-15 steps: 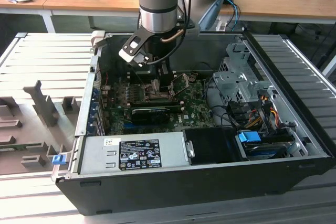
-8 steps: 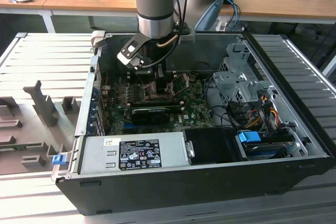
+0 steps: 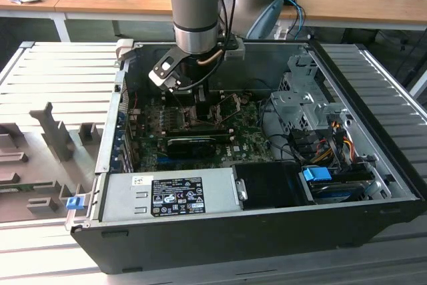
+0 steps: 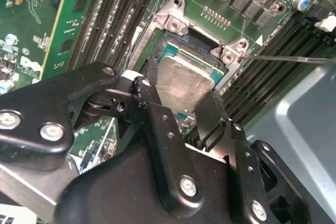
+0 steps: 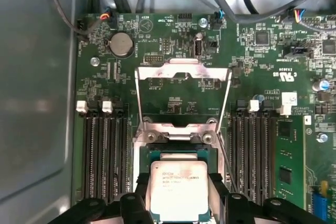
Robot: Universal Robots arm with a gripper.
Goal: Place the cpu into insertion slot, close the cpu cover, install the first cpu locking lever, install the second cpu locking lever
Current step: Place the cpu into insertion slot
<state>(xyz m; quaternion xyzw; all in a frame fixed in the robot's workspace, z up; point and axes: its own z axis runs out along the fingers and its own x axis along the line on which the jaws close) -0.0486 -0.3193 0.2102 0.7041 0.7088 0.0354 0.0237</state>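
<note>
The cpu point(image 5: 178, 190) point(image 4: 184, 83), a flat square chip with a dull silver top, sits level between my black fingers point(image 5: 140, 199) directly over the insertion slot point(image 5: 177, 156) point(image 4: 178, 24). My gripper point(image 5: 178, 205) point(image 4: 181, 98) is shut on its two opposite edges. The chip's lower face and how deep it sits in the socket are hidden. The cpu cover point(image 5: 184, 72), a thin silver frame, stands swung up and open to the right of the socket. A thin locking lever point(image 4: 289, 57) sticks out free beside the socket. In the exterior view my gripper point(image 3: 199, 101) reaches down into the open computer case.
Black memory slots point(image 5: 102, 156) flank the socket on both sides. A long green memory module stands just in front of it, with the grey power supply point(image 3: 167, 195) nearer still. A metal drive cage point(image 3: 300, 105) and cables fill the exterior view's right.
</note>
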